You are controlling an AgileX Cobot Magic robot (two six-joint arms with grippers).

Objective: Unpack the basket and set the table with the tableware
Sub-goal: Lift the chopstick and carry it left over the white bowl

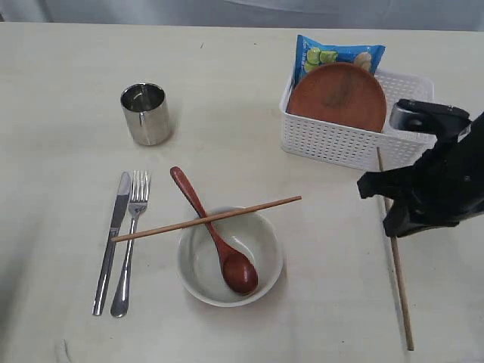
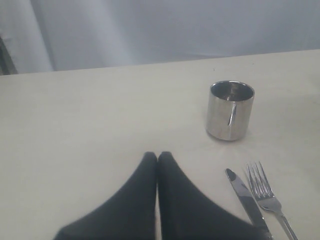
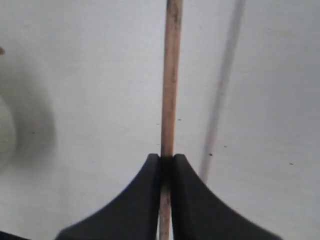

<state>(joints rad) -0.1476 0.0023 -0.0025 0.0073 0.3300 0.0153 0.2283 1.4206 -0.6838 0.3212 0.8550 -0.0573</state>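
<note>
The right arm (image 1: 442,185) hangs low just in front of the basket (image 1: 333,140), its right gripper (image 3: 166,159) clamped tight on one wooden chopstick (image 3: 170,75) that points away from the basket.

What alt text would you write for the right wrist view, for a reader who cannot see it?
The right gripper, shut, pinches a thin wooden chopstick that runs straight ahead over the pale table, its shadow alongside.
</note>
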